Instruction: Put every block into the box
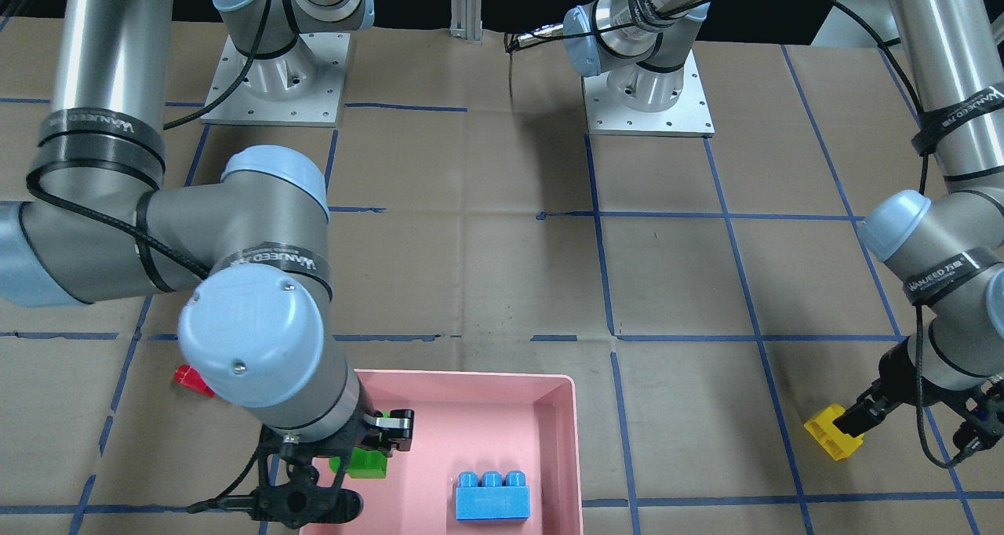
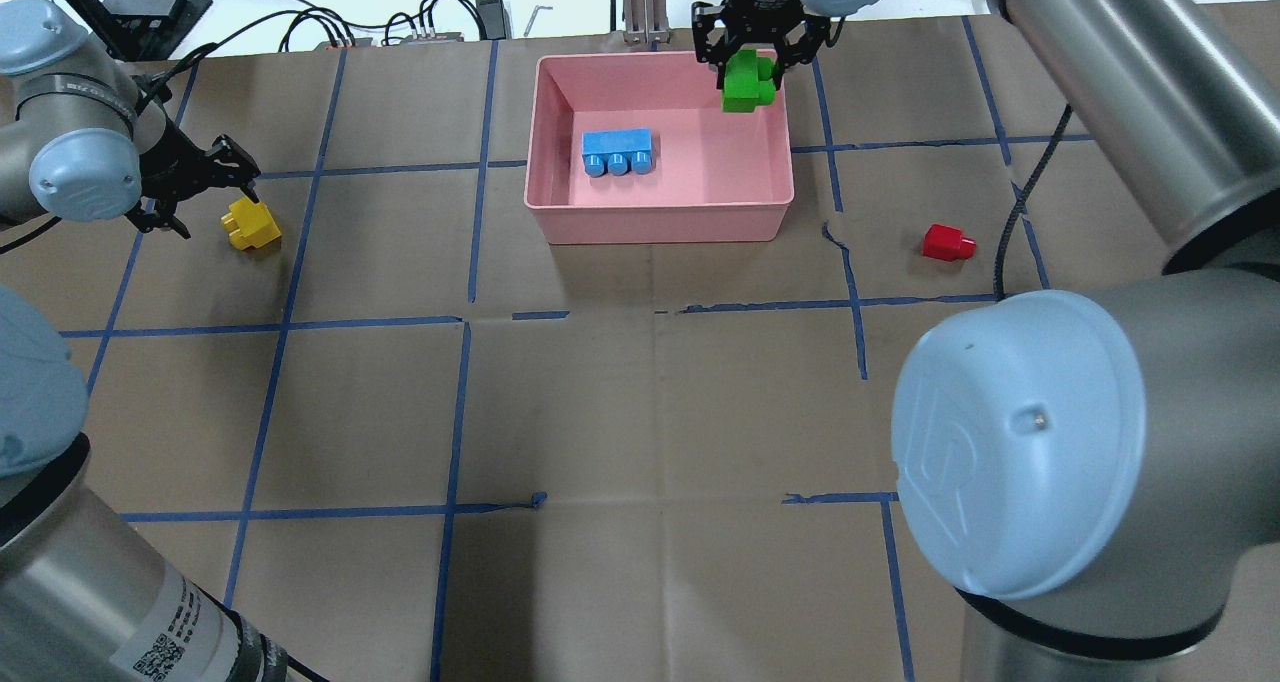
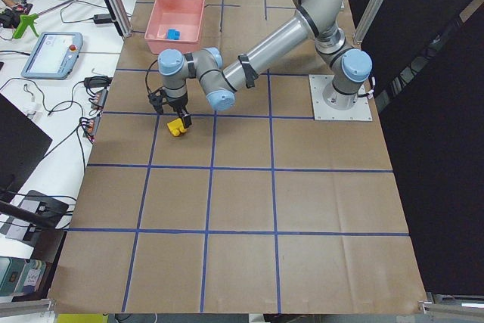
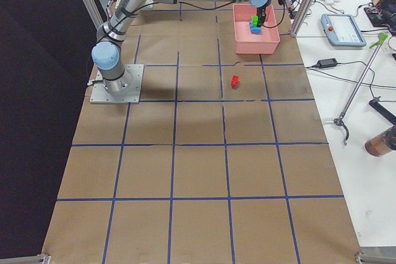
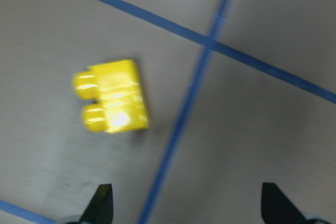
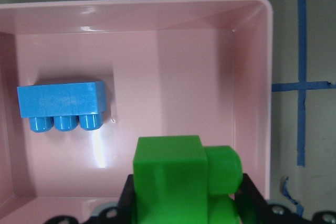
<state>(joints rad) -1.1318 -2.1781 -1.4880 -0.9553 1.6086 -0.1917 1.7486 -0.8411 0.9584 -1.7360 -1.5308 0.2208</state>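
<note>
Table contents, robot's side outward.

1. Red block (image 2: 946, 243): on the table on the robot's right, well apart from the box. In the front-facing view the right arm's joint hides part of it.
2. Yellow block (image 5: 111, 103): on the table on the robot's left, lying on its side, studs sideways.
3. Left gripper (image 5: 189, 205): jaws spread wide, nothing between them. The yellow block lies ahead of one fingertip (image 5: 102, 203), outside the gap. This wrist view is blurred; only the fingertips show.
4. Box (image 2: 660, 224): pink, near the table's far edge.
5. Blue block (image 2: 618, 150): inside the box on its floor, on its side.
6. Right gripper (image 2: 750, 62): clamped on the green block (image 6: 173, 182), at the box's far right corner. The block hides most of both fingers. It is held clear of the box floor.
</note>
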